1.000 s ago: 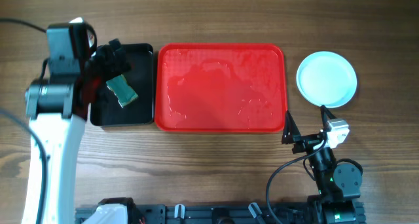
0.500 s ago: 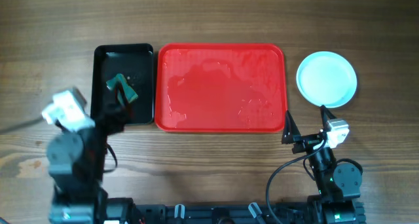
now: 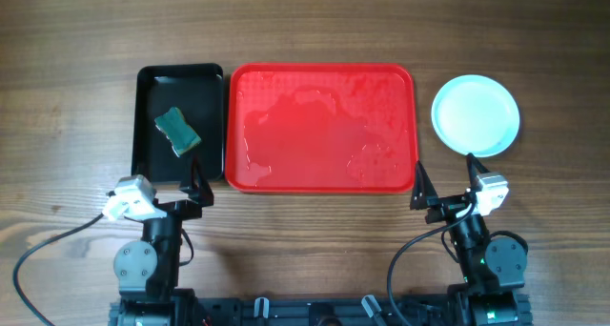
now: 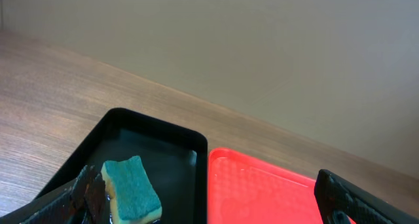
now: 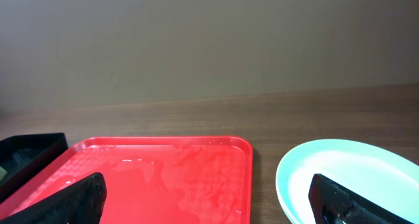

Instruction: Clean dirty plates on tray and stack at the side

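The red tray is bare and wet. The plates sit on the bench at its 3 o'clock, and the top one is clean. The left gripper and right gripper have wide jaws holding nothing. The job looks done.

We record the tray as a large red rectangle with rounded corners and a raised rim. It lies flat at the centre of the surface, long side running left to right. Its floor is glossy with wet patches. Just beside its right edge, apart from it, a round shallow plate lies flat on the surface. Its face is an even pale aqua. We cannot tell whether other plates lie beneath it.
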